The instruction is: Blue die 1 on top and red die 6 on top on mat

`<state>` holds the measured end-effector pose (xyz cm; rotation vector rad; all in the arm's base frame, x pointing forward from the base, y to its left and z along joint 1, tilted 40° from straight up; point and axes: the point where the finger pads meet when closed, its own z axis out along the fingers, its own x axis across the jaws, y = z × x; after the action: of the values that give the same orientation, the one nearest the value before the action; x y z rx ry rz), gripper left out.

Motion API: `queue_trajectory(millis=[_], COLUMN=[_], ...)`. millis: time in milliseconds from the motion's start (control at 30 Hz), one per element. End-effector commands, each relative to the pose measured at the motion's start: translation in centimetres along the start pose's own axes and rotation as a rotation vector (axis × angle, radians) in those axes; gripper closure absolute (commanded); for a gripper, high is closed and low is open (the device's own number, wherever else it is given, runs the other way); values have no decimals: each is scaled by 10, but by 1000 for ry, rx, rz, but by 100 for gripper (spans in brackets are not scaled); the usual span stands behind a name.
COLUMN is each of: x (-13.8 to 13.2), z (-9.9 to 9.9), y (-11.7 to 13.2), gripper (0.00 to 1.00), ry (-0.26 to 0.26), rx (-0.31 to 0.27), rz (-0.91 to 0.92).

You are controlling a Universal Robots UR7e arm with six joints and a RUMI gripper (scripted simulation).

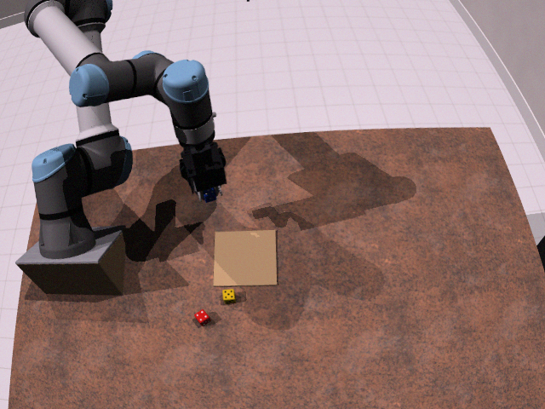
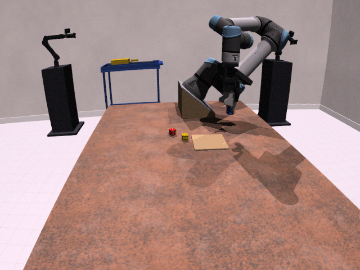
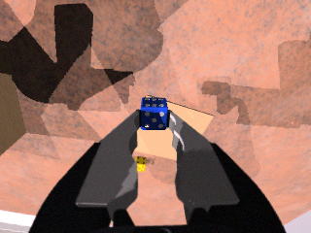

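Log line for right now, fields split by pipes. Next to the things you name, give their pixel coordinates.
jaws (image 1: 209, 193) (image 2: 229, 108): shut on blue die (image 1: 209, 194) (image 2: 229, 110) (image 3: 154, 116), held aloft | red die (image 1: 202, 317) (image 2: 172, 131): off mat | yellow die (image 1: 228, 295) (image 2: 184, 136) (image 3: 141, 164): five on top, off mat | mat (image 1: 245, 258) (image 2: 210, 142) (image 3: 157, 145): no die on it

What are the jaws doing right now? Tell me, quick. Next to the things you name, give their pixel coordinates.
Jaws: shut on the blue die (image 1: 209, 194) (image 2: 229, 110) (image 3: 154, 116), holding it up off the table (image 1: 374, 334) (image 2: 174, 217).
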<state>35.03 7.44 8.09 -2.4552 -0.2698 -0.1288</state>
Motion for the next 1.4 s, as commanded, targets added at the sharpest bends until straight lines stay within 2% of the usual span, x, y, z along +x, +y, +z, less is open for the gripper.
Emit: queue_trajectory(millis=[0,333,400,833,933,1000,1367], x=[5,10,12,20,20,23,30], z=[-1,0,0,1,2,2,3], y=[-2,-4,-5,-8,-8,-9,-11], gripper=[94,94,94,94,94,94,94], ry=[3,4,4,6,6,6,8], rx=[4,4,4,4,4,4,5], rz=[-174,-349,-441,-727,-746,-833,-1073])
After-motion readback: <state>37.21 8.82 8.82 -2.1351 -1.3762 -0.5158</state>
